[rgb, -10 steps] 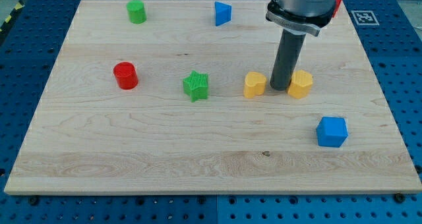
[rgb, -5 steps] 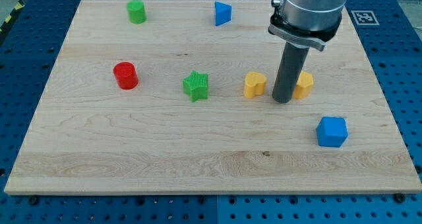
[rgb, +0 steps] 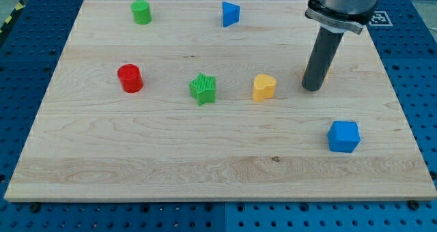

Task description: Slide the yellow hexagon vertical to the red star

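My tip (rgb: 313, 89) rests on the board at the right of centre. The yellow hexagon (rgb: 328, 71) is almost wholly hidden behind the rod, just above the tip; only thin yellow slivers show at the rod's edges. The red star does not show; the arm's head covers the top right corner. A yellow heart-shaped block (rgb: 264, 87) lies to the left of the tip, apart from it.
A green star (rgb: 203, 89) and a red cylinder (rgb: 129, 78) lie left of centre. A green cylinder (rgb: 141, 11) and a blue triangle (rgb: 231, 13) sit near the top edge. A blue cube (rgb: 343, 136) lies below and right of the tip.
The rod has moved right and up the view, pushing the yellow hexagon up and to the right, away from the heart-shaped block. The hexagon is now largely hidden behind the rod.
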Controlling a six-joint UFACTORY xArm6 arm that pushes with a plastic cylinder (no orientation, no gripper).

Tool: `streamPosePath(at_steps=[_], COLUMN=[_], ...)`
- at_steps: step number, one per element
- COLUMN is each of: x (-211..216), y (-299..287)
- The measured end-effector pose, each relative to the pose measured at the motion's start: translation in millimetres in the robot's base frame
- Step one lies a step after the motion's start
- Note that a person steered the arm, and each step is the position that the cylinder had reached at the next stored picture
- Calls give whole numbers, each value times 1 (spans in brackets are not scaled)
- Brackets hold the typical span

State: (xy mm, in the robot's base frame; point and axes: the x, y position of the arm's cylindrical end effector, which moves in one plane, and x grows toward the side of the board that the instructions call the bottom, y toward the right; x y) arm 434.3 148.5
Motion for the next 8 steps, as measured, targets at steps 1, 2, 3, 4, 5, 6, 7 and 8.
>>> streamPosePath(at_steps=[1, 2, 3, 4, 5, 6, 7, 8], x=[-16, -40, -33, -60, -82, -115, -115, -115], y=[-2, 22, 49, 10, -7, 0, 0, 2])
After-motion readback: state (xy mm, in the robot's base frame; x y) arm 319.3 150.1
